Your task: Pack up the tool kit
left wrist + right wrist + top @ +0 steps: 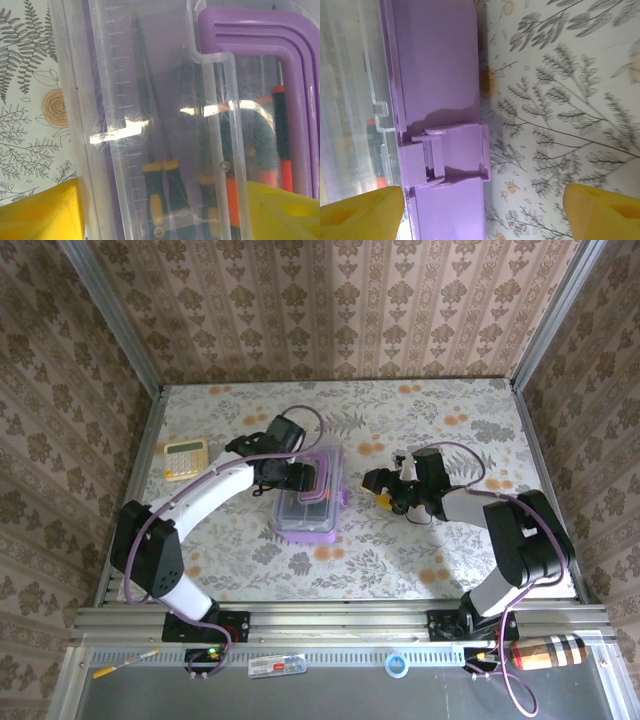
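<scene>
The purple tool kit box lies mid-table with its clear lid on it. Through the lid I see black-and-yellow-handled screwdrivers, an orange-red handle and the purple lid handle. My left gripper hangs open just over the lid, its midpoint above the screwdrivers, one yellow fingertip past the box's edge. My right gripper is open beside the box's right side, and its midpoint lies near the purple latch, which stands flipped out.
A yellow calculator sits at the table's left, behind the left arm. Floral tabletop lies bare to the right of the box. Patterned walls close in the back and both sides.
</scene>
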{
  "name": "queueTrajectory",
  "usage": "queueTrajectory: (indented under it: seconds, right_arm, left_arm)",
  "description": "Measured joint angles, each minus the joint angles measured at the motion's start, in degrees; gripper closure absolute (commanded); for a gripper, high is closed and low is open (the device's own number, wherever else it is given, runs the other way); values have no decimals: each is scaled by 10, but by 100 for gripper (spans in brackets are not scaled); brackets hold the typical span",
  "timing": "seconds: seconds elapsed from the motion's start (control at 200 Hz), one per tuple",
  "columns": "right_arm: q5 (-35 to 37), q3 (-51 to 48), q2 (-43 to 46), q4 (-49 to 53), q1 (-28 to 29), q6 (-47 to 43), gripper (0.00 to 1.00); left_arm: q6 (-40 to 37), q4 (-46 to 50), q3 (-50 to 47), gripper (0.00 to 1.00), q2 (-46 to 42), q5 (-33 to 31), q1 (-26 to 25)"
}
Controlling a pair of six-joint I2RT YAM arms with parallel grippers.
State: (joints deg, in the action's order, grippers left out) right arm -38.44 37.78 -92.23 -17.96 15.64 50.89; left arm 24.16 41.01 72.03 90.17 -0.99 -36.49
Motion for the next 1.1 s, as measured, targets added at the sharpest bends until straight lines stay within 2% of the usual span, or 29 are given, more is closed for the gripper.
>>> queueTrajectory:
  seconds: [0.375, 0.585, 0.87, 1.1]
  right_arm:
    - [-15, -6, -76, -181, 50, 114, 14]
    - [-15, -8, -78, -212, 50, 139, 14]
    - [-17, -7, -94, -240, 61, 153, 13]
    - [-35, 4, -123, -294, 76, 179, 8]
  left_arm:
    - [-18, -42, -30, 39, -18, 16, 33]
    - [-28, -62, -46, 40, -24, 22, 45]
    - [-43, -104, -78, 41, -43, 63, 82]
    - [-46, -113, -87, 42, -48, 73, 89]
